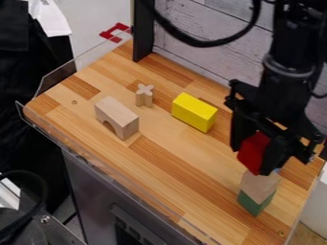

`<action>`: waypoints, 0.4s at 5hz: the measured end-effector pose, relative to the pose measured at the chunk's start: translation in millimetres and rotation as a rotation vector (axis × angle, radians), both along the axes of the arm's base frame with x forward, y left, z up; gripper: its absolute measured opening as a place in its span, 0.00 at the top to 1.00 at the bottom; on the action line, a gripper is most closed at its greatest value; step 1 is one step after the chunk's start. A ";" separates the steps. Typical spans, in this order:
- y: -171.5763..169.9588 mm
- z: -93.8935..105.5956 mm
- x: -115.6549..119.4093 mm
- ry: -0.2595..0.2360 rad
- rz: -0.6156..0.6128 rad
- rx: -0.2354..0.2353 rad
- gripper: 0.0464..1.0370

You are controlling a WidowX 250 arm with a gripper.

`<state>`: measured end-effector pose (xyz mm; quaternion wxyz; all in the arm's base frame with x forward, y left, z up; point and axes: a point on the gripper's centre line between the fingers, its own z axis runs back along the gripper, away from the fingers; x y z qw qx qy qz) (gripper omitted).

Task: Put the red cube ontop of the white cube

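Claw (pixel 254 160): clamped round the red cube (pixel 253 152), right of frame, over the pale wooden block (pixel 260 185)
Surface (pixel 172 162): striped wood, yellow block (pixel 194 112) near centre
Room: whitewashed plank wall (pixel 204 24), top

On the desk (pixel 172 167), seen from the camera, the arch (pixel 121 117) lies farthest left, with the cross (pixel 145 95) behind it and to its right. The brick (pixel 193 113) lies right of both. Front right, the block (pixel 258 185) sits on the base (pixel 255 203). Between my jaws is the cube (pixel 253 152), right at the block's top; whether they touch, I can't tell.
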<state>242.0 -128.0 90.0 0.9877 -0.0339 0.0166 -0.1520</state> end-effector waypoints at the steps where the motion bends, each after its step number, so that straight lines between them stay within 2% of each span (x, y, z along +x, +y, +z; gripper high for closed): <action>1: -4.3 2.9 3.6 -0.013 -0.001 0.005 0.46; 2: -12.0 -6.6 4.5 0.017 -0.018 0.017 0.46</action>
